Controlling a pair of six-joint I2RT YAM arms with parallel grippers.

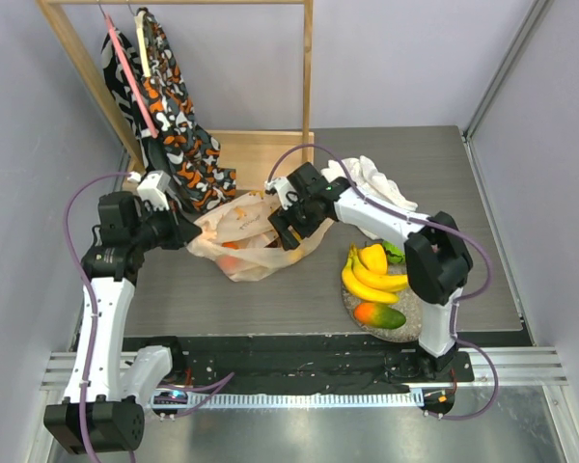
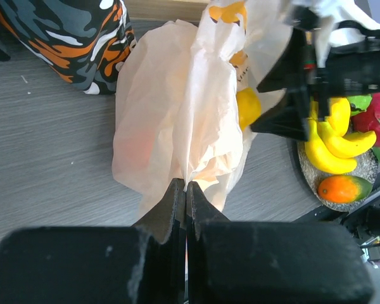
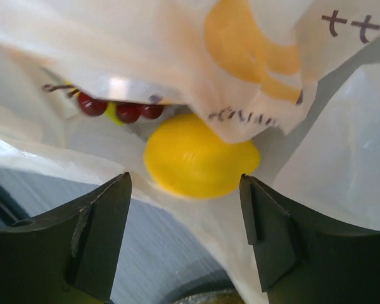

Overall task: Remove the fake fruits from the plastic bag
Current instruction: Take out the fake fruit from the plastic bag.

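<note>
The pale peach plastic bag point(image 1: 251, 241) lies on the table between my two arms. My left gripper point(image 2: 185, 185) is shut on a pinched fold of the plastic bag point(image 2: 177, 114) at its left end. My right gripper point(image 3: 185, 183) stands open at the bag's mouth point(image 1: 291, 231). A round yellow fruit point(image 3: 199, 155) sits inside the bag just past its fingertips, touching neither finger. Small dark red berries point(image 3: 120, 109) lie deeper in, half hidden under the film. The same yellow fruit point(image 2: 247, 107) shows in the left wrist view beside the right gripper's black body.
A speckled plate point(image 1: 413, 333) at the right holds a banana bunch point(image 1: 374, 275), a red-green mango point(image 1: 379, 314), a dark-striped green fruit and a pink dragon fruit point(image 2: 377, 117). A white cloth point(image 1: 372, 178) lies behind it. Patterned fabric point(image 1: 174, 125) hangs from a wooden frame point(image 1: 307, 68).
</note>
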